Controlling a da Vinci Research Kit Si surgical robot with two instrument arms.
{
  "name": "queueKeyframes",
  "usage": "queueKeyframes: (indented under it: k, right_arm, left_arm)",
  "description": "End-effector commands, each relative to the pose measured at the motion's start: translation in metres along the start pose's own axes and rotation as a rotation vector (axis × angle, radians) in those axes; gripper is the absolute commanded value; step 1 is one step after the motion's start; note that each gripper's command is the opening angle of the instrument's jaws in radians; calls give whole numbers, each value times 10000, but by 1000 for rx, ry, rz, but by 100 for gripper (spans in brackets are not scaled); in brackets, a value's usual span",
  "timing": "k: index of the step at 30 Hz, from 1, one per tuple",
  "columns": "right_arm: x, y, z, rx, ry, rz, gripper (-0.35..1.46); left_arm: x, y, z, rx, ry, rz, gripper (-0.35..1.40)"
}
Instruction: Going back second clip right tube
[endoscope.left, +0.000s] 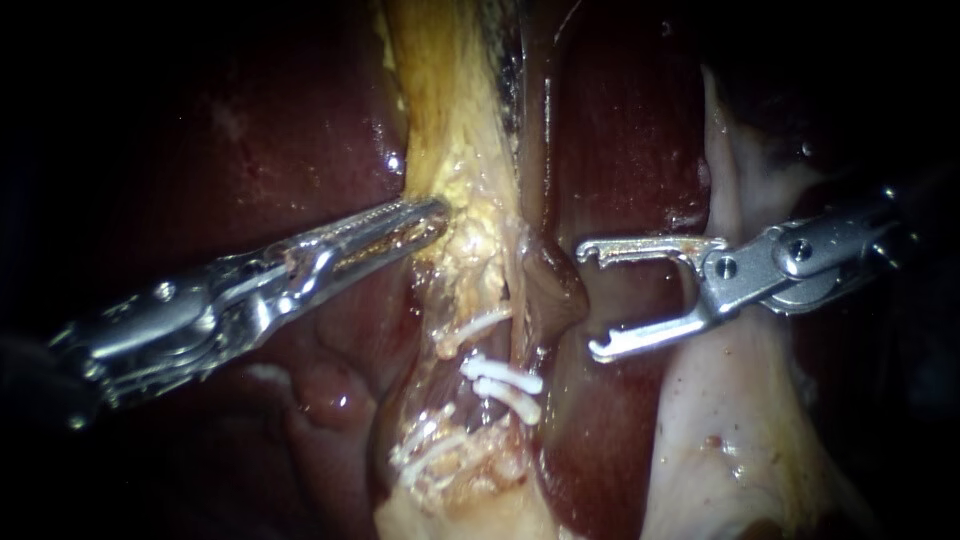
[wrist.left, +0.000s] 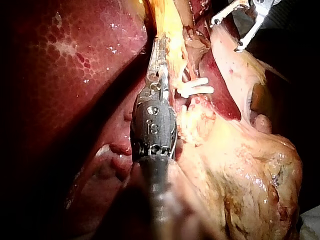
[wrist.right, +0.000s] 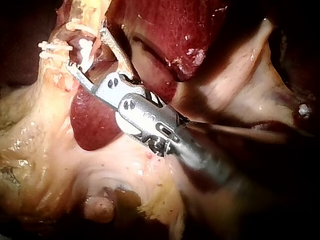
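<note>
A strip of yellowish fatty tissue (endoscope.left: 455, 170) runs down the middle of the endoscope view, and the tubes (endoscope.left: 480, 400) lie in its lower part. Several white clips (endoscope.left: 503, 385) cross them. My left instrument (endoscope.left: 425, 215) has its jaws shut on the left edge of the fatty tissue, above the clips. My right instrument (endoscope.left: 592, 298) stands to the right of the clipped strip, its jaws wide open and empty, just off a brown fold (endoscope.left: 552, 290). The left wrist view shows the left instrument (wrist.left: 159, 55) beside the clips (wrist.left: 196, 89). In the right wrist view the open jaws of the right instrument (wrist.right: 92, 57) sit close to the clips (wrist.right: 50, 50).
Dark red liver (endoscope.left: 290, 140) lies on both sides of the strip. A pale sheet of tissue (endoscope.left: 720, 430) lies under the right instrument's shaft. In the left wrist view my right instrument (wrist.left: 240, 25) shows far ahead, with its jaws open.
</note>
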Motion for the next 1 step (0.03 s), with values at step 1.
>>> queueKeyframes:
  k: [1]
  right_arm:
    - [0,0,0,0,0,0,60]
  left_arm:
    - [-1,0,-1,1,0,0,-35]
